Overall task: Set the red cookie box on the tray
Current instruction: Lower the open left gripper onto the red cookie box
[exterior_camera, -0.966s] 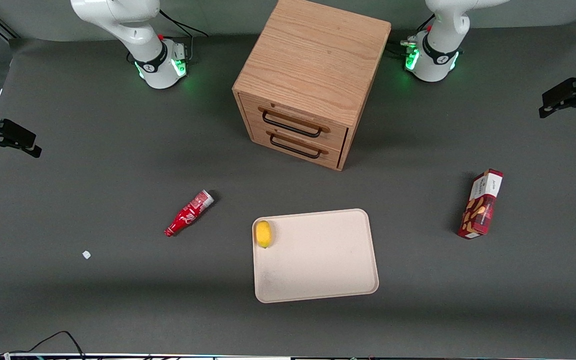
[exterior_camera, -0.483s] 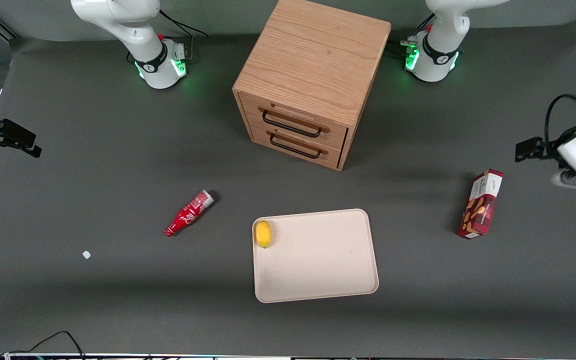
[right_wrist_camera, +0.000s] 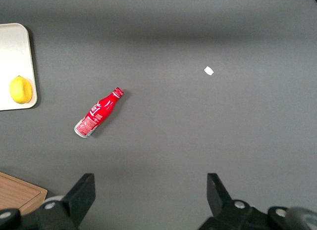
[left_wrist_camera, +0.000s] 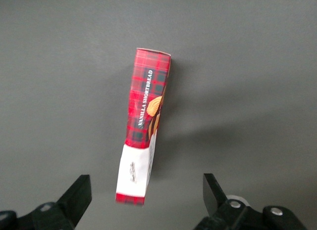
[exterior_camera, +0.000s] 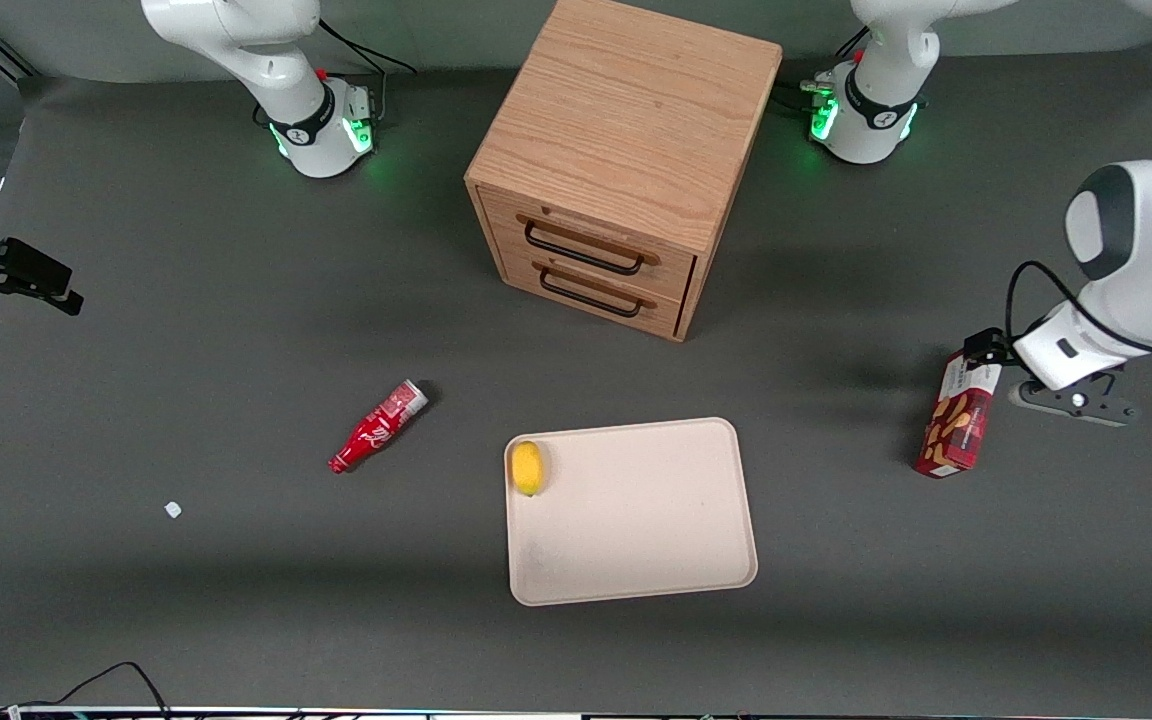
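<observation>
The red cookie box (exterior_camera: 958, 420) lies on its narrow side on the grey table, toward the working arm's end, well apart from the tray (exterior_camera: 636, 560). In the left wrist view the box (left_wrist_camera: 145, 116) shows its plaid side and white end panel. My left gripper (exterior_camera: 986, 350) hovers above that white end, the end farther from the front camera. The gripper (left_wrist_camera: 146, 194) is open, its black fingers (left_wrist_camera: 78, 194) spread wide to either side of the white end, not touching it. The cream tray lies flat near the table's middle.
A yellow lemon (exterior_camera: 527, 467) sits on the tray's corner. A red soda bottle (exterior_camera: 377, 427) lies toward the parked arm's end, with a small white scrap (exterior_camera: 172, 509) nearer the front camera. A wooden two-drawer cabinet (exterior_camera: 626, 150) stands farther from the camera than the tray.
The left arm has swung in from the table's edge and come down over the cookie box's white end. The box, tray and other objects have not moved.
</observation>
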Tool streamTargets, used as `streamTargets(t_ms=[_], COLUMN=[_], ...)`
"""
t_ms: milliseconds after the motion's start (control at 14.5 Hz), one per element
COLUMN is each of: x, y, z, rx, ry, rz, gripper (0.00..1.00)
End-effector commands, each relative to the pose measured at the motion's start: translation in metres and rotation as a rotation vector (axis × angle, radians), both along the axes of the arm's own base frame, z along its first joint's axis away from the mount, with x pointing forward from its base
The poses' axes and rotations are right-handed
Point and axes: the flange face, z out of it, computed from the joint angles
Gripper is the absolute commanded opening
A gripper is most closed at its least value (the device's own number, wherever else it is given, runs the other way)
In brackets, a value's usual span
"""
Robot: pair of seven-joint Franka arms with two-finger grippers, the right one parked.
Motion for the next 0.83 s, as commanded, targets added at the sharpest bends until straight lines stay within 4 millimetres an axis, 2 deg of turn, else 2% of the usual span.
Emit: streamTargets(t_ms=[0,138,276,759], x=[-0.005,0.001,0.004,0.005], y=[0.006,0.01,0.011,0.012], z=[-0.04,-0.07,-0.086,-0.115], rx=[0.003,-0.002,-0.005,-0.01], ry=[-0.038,-0.049,-0.064,-0.063], rz=[-0.056,-0.052,-0.054,-0.052], gripper=[1.0,1.0,1.0,0.98])
